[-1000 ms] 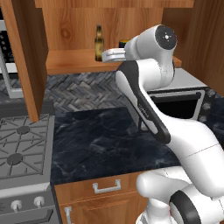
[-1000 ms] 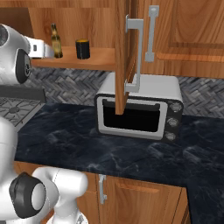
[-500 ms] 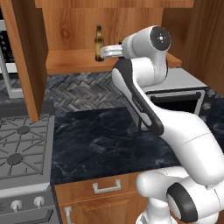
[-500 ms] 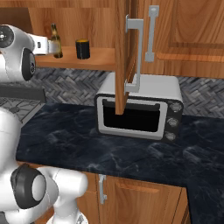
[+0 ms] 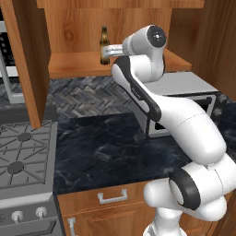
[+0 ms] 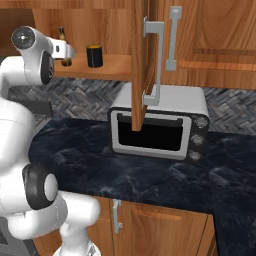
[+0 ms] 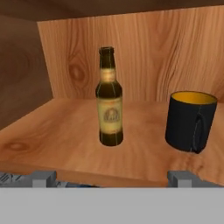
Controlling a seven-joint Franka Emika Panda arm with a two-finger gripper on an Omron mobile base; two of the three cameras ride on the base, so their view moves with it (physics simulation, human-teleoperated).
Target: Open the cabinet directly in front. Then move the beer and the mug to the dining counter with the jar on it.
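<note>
The cabinet (image 5: 27,60) stands open, and its right door (image 6: 140,60) swings out edge-on over the counter. On its wooden shelf (image 7: 57,135) the beer (image 7: 110,105) stands upright, with the black mug (image 7: 190,120) to its right, apart from it. My gripper (image 7: 112,179) is open at the shelf's front edge, level with the beer and short of it, holding nothing. From the base, the gripper (image 5: 105,51) overlaps the beer (image 5: 104,37), and the beer (image 6: 62,34) and mug (image 6: 94,56) sit side by side. The dining counter and the jar are out of view.
A silver toaster oven (image 6: 160,125) sits on the black marble counter (image 5: 101,147) under the open right door. A gas stove (image 5: 23,156) lies to the left. Closed wall cabinets (image 6: 220,40) continue to the right.
The hand has swung a little to the left and closer to the shelf, toward the beer. The jaws stay open.
</note>
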